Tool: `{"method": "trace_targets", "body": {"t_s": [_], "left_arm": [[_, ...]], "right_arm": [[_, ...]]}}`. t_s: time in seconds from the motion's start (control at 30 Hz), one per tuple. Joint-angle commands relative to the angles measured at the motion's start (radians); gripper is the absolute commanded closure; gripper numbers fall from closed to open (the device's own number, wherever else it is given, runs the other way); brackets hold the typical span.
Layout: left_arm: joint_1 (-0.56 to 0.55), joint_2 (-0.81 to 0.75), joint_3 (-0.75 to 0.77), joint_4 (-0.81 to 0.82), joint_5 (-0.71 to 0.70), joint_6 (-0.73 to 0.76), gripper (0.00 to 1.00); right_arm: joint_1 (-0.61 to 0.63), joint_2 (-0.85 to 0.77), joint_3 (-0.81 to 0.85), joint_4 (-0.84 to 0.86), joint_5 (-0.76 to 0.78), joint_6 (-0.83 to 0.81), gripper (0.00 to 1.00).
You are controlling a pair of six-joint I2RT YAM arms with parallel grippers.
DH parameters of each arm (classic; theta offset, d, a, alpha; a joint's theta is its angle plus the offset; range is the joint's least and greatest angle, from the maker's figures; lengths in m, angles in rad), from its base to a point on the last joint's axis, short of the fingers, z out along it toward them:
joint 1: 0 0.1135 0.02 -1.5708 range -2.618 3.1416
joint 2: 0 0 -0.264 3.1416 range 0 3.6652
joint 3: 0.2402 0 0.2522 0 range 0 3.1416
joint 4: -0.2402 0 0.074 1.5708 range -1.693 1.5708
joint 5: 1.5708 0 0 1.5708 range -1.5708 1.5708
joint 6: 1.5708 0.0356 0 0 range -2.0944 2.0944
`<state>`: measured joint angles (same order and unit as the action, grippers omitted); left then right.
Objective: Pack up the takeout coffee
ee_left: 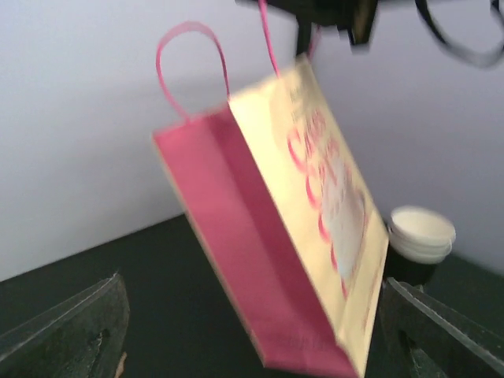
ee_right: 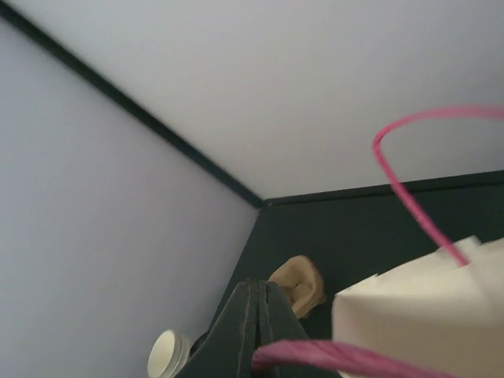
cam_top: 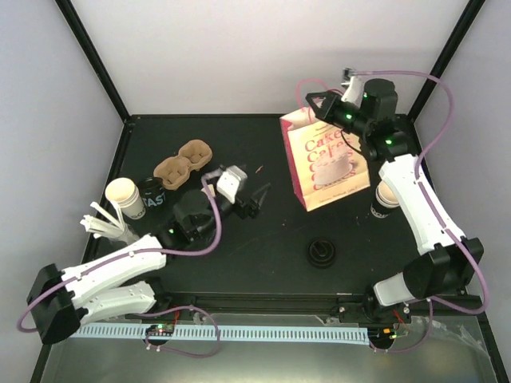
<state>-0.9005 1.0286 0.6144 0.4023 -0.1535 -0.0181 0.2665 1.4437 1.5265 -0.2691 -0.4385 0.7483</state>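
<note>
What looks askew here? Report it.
The paper bag hangs tilted rather than standing upright, pinched by one pink handle in the shut right gripper. The pulp tray holds no cups.

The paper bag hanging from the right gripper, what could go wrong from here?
1. The right gripper pinches only one thin pink handle, so the tilted bag could swing or slip free.
2. The cup stands close beside the bag; a swing may topple it.
</note>
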Motion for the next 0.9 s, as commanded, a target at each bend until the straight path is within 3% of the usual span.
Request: {"method": "trace_targets", "body": {"t_s": [0.0, 0.2, 0.27, 0.3, 0.4, 0.47, 0.53, 0.63, 0.87], "left_arm": [[0.111, -0.059, 0.175, -0.273, 0.081, -0.217, 0.10], [0.349, -0.081, 0.286, -0.424, 0.375, -0.413, 0.08], [0.394, -0.081, 0.299, -0.431, 0.444, -0.432, 0.08], [0.401, -0.079, 0.294, -0.424, 0.479, -0.417, 0.08], [0.404, -0.070, 0.296, -0.452, 0.488, -0.418, 0.08], [0.405, -0.064, 0.290, -0.454, 0.501, -0.421, 0.08], [0.405, -0.050, 0.274, -0.420, 0.557, -0.408, 0.08], [0.405, -0.012, 0.287, -0.432, 0.624, -0.405, 0.08], [0.381, 0.048, 0.359, -0.541, 0.626, -0.342, 0.09]], "right_arm": [[0.049, 0.062, 0.056, 0.139, -0.161, -0.071, 0.99], [0.086, 0.101, 0.105, 0.216, -0.262, -0.034, 0.99], [0.089, 0.062, 0.026, 0.242, -0.272, -0.034, 0.99], [0.102, -0.008, -0.113, 0.268, -0.280, -0.047, 0.99], [0.105, -0.100, -0.289, 0.286, -0.297, -0.068, 0.98], [0.107, -0.159, -0.373, 0.258, -0.292, -0.095, 0.91], [0.106, -0.224, -0.462, 0.252, -0.268, -0.093, 0.76], [0.107, -0.326, -0.581, 0.271, -0.246, -0.080, 0.65], [0.106, -0.438, -0.591, 0.087, -0.177, -0.176, 0.56]]}}
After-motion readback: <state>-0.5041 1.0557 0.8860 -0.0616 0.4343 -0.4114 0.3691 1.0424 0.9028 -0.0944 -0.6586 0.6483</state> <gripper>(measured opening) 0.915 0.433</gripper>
